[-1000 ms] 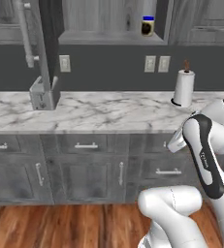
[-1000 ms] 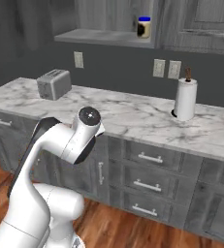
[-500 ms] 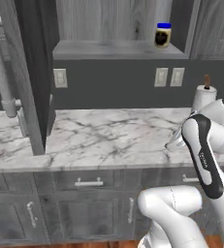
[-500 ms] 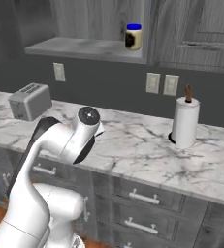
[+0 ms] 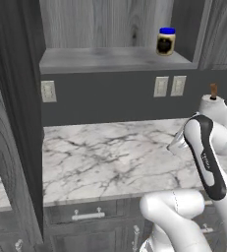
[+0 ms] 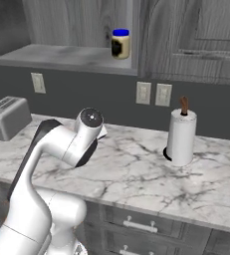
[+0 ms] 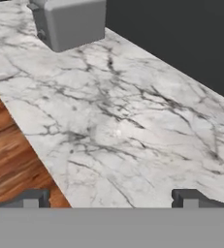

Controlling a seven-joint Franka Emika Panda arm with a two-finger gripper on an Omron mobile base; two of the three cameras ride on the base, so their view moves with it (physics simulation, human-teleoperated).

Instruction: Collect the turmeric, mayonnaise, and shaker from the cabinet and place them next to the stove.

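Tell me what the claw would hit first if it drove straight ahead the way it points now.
Most likely the bare marble counter: the open claw looks down across it at a slant, nothing held. The toaster sits farther off and to one side; depth is hard to judge.

Pincer (image 7: pixel 111 198) spread wide over marble counter (image 7: pixel 133 121); toaster (image 7: pixel 70 22) beyond.

Home kitchen: marble counter (image 6: pixel 136 174), grey cabinet (image 6: pixel 196 40), toaster (image 6: pixel 4 117), paper-towel roll (image 6: pixel 181 137), wall outlets (image 6: pixel 153 93).
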